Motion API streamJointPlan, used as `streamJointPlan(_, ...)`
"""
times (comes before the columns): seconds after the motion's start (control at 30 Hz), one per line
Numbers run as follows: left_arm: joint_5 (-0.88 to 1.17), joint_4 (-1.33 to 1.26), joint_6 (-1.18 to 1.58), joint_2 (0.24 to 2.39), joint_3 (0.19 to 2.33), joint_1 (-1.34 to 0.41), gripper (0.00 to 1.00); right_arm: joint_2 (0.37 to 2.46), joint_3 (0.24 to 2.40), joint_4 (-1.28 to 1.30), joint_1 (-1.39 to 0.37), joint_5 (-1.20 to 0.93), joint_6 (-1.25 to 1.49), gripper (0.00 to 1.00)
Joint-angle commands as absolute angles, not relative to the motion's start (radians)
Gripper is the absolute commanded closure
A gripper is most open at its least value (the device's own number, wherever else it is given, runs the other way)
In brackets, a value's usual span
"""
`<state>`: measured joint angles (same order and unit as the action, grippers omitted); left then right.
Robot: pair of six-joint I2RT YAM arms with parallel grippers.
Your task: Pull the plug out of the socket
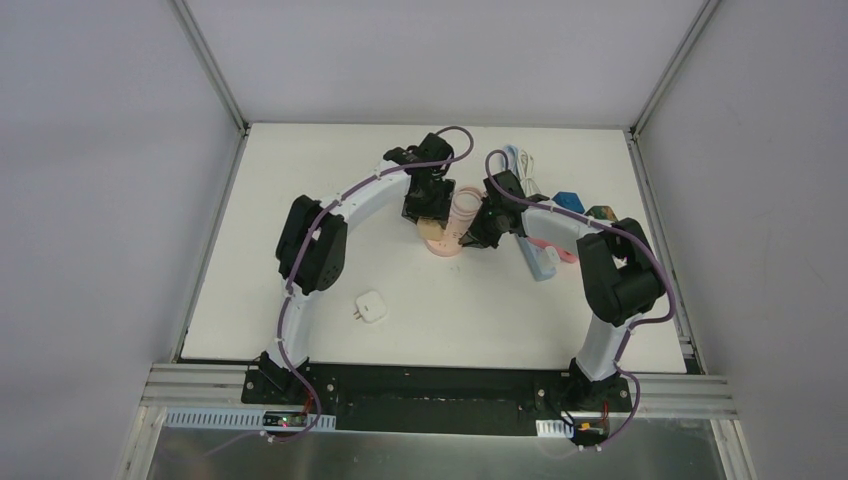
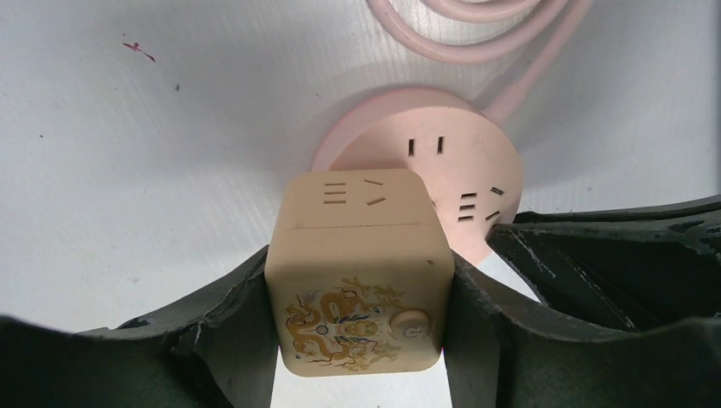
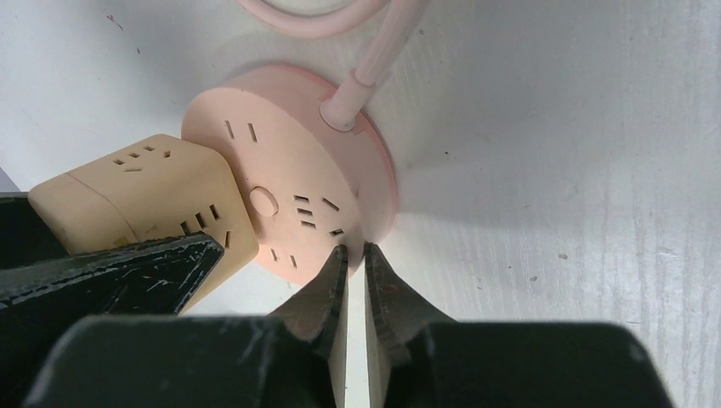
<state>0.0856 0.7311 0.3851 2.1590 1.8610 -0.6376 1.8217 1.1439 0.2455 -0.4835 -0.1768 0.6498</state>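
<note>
A round pink socket lies flat on the white table, its pink cable coiled behind it. A beige cube plug with a dragon print and a button sits on the socket's left part. My left gripper is shut on the cube's two sides. In the right wrist view the cube leans at the socket's left edge; its pins are hidden. My right gripper is shut, with its tips at the socket's right rim. From above, both grippers meet at the socket.
A white square adapter lies alone on the near table. Behind the right arm are a light-blue power strip, a white cable, a blue object and a dark green one. Grey walls enclose the table.
</note>
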Motion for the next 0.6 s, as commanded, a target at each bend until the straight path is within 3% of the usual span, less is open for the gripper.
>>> streamJointPlan(0.0, 0.219, 0.711, 0.441, 2.093, 1.836, -0.661, 1.00, 1.892, 1.103, 0.306, -0.502, -0.115, 0.634, 1.00)
streamJointPlan(0.13, 0.082, 0.784, 0.515, 2.147, 1.883, -0.697, 1.00, 1.899, 1.101, 0.297, -0.526, -0.107, 0.660, 1.00)
streamJointPlan(0.23, 0.103, 0.791, 0.501, 2.169, 1.883, -0.702, 1.00, 1.903, 1.099, 0.290, -0.526, -0.108, 0.668, 1.00)
streamJointPlan(0.4, 0.254, 0.783, 0.323, 2.136, 1.872, -0.681, 1.00, 1.897, 1.102, 0.301, -0.521, -0.101, 0.671, 1.00)
streamJointPlan(0.57, 0.456, 0.681, 0.397, 2.081, 1.779, -0.585, 1.00, 1.896, 1.099, 0.302, -0.520, -0.114, 0.672, 1.00)
